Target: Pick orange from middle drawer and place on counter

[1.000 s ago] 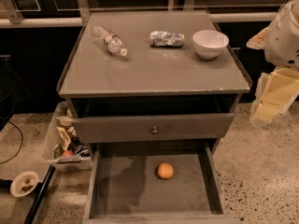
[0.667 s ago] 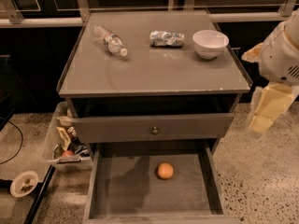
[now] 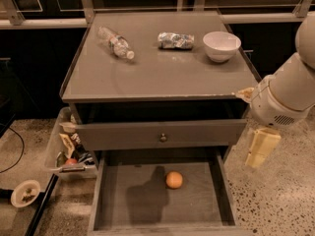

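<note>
Where the pulled-out middle drawer [image 3: 202, 205] fills the lower centre of the frame, one small, smooth, round orange [image 3: 173, 179] sits alone on its flat grey wooden bottom. It lies a little right of middle, clear of the low side walls, with a dark shadow [image 3: 145, 200] to its left. Just above, one shut drawer front [image 3: 123, 135] carries a single round metal knob [image 3: 163, 137]. Over that spreads the bench [image 3: 162, 75], a glossy grey rectangular top with a thin raised rim. It bears three things along its far side: one clear plastic bottle [image 3: 115, 42] lying down, one crumpled silvery packet [image 3: 175, 40] and one round white bowl [image 3: 221, 45]. At the right edge of the frame the cream-coloured claw [image 3: 262, 147] hangs under a fat white arm [image 3: 285, 95] beside the cabinet, well apart from the orange. The claw is fully open. One clear bin [image 3: 59, 146] of litter stands at lower left.
</note>
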Robot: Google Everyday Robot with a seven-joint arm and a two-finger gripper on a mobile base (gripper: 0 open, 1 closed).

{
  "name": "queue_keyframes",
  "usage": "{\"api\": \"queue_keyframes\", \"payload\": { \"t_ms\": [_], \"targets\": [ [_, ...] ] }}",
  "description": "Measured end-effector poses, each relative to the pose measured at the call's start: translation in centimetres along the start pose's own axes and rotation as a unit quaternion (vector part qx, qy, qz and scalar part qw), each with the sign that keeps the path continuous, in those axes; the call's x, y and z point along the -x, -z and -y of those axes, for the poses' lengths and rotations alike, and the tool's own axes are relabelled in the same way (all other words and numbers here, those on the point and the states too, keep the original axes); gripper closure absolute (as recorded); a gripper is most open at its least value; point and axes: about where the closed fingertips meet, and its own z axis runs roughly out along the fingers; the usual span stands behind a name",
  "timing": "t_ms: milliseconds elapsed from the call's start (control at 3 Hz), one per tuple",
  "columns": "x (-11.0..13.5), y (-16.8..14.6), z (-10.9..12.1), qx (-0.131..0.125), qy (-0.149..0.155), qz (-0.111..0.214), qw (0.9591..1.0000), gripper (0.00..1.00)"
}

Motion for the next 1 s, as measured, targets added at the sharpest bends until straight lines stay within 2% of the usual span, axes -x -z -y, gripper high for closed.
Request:
{"api": "queue_keyframes", "payload": {
  "t_ms": [333,667,1000],
  "targets": [
    [0.0,0.0,0.0,0.0,0.0,0.0,1.0,0.0],
    [-1.0,-3.4,-0.6,0.022,-0.01,0.014,0.9996,0.0],
    [-3.1,-9.6,-1.6,0.045,-0.031,0.03,0.9981,0.0]
  ]
}}
